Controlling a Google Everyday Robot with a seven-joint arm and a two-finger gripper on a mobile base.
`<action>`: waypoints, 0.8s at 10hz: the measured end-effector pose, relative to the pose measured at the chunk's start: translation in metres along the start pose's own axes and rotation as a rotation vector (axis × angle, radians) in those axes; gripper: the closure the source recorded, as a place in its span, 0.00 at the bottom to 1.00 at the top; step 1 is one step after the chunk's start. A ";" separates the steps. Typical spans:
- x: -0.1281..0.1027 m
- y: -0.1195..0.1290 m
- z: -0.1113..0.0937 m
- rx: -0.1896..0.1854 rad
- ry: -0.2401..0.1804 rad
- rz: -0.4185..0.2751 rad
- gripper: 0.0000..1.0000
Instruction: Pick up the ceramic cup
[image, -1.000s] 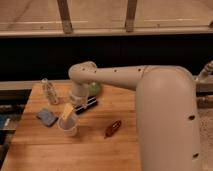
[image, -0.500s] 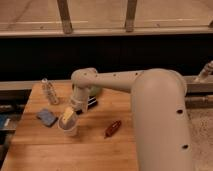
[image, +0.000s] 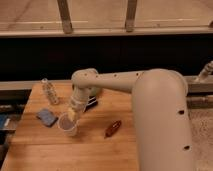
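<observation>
The ceramic cup (image: 67, 125) is a small pale tumbler standing upright on the wooden table (image: 90, 150), left of centre. My gripper (image: 74, 113) comes down from the bulky beige arm (image: 150, 100) and sits right at the cup's rim, on its upper right side. The green bowl is partly hidden behind the arm.
A small clear ribbed bottle (image: 49, 91) stands at the back left. A blue sponge (image: 46, 117) lies just left of the cup. A brown oblong object (image: 113, 128) lies to its right. A dark object (image: 92, 103) sits behind the wrist. A dark wall runs behind the table.
The arm's elbow has swung slightly and now covers part of the green bowl. The gripper stays at the cup's rim. The cup has not moved.
</observation>
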 end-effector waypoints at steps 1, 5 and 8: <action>-0.001 0.002 -0.003 0.000 -0.004 -0.004 0.92; -0.004 0.006 -0.018 -0.002 -0.018 -0.024 1.00; -0.012 -0.003 -0.060 0.004 -0.082 -0.040 1.00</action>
